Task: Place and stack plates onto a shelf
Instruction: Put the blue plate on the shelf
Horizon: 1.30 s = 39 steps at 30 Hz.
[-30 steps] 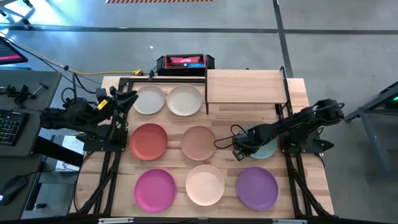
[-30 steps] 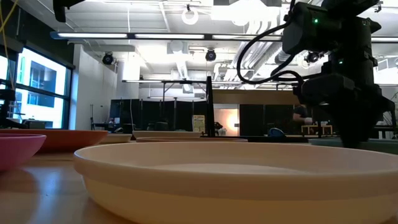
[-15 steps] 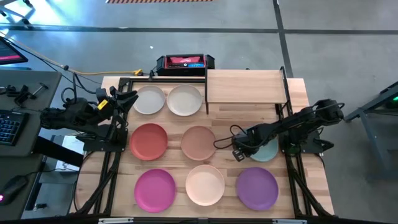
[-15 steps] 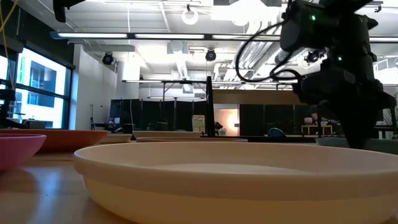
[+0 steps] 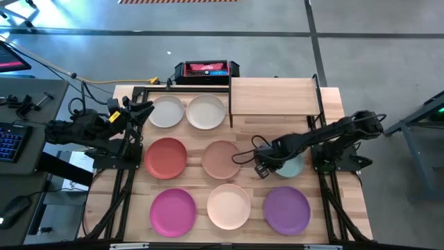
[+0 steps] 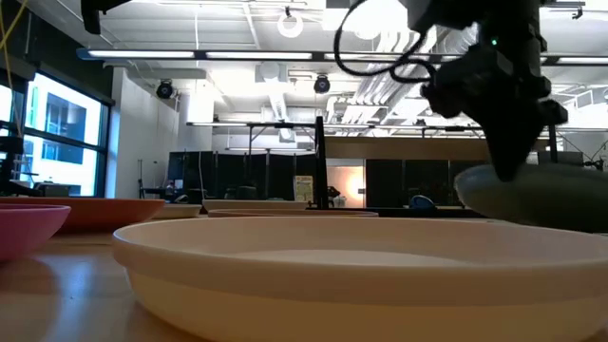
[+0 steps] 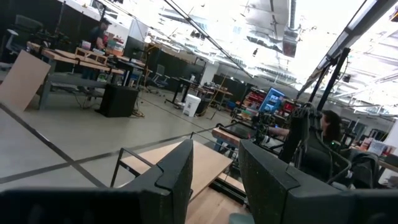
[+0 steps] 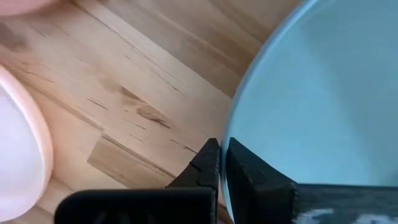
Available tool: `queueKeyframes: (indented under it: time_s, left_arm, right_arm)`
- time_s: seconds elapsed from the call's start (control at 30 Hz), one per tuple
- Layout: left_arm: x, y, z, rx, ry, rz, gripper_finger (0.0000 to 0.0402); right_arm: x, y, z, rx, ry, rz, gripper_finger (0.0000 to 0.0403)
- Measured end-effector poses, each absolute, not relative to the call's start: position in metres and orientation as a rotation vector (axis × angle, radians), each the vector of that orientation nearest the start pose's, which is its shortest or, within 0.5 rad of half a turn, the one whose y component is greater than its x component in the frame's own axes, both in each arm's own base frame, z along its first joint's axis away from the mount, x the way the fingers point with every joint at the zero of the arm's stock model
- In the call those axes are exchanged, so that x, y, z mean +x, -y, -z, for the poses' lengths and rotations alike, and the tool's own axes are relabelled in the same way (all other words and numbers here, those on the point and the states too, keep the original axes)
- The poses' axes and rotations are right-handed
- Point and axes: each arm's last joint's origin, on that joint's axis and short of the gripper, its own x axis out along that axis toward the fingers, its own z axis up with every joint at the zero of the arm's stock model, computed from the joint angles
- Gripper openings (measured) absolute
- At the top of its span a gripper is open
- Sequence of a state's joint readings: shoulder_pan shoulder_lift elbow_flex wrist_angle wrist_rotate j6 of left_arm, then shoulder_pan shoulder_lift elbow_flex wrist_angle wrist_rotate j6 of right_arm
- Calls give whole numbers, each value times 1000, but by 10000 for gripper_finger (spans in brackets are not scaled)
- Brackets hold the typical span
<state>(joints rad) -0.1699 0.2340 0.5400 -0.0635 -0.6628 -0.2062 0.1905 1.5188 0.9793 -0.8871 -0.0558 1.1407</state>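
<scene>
Right end effector [image 5: 262, 169] pinches mint plate [image 5: 290, 167].

Bright, even overhead ceiling light; glaring fixtures in the low view; blurred foreground peach plate [image 6: 313, 275] there.

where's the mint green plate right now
In the high view the mint green plate sits right of the dusty pink plate, above the purple plate, its rim pinched by the right gripper.
</scene>
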Motion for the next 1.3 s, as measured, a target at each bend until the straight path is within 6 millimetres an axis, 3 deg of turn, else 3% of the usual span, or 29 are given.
queueKeyframes:
  time_s: [0.4,0.8,1.1,1.3]
  left_arm:
    - [69,-6,-317,-300,274,-467,117]
    - [69,-6,-317,-300,274,-466,117]
    - [69,-6,-317,-300,274,-467,117]
    - [69,-6,-317,-299,274,-467,117]
  right_arm:
    - [267,-51,-240,756,-1318,621,0]
    - [270,-51,-269,731,-1303,604,0]
    - [273,-52,-322,714,-1246,517,0]
    - [263,-48,-360,645,-1214,542,0]
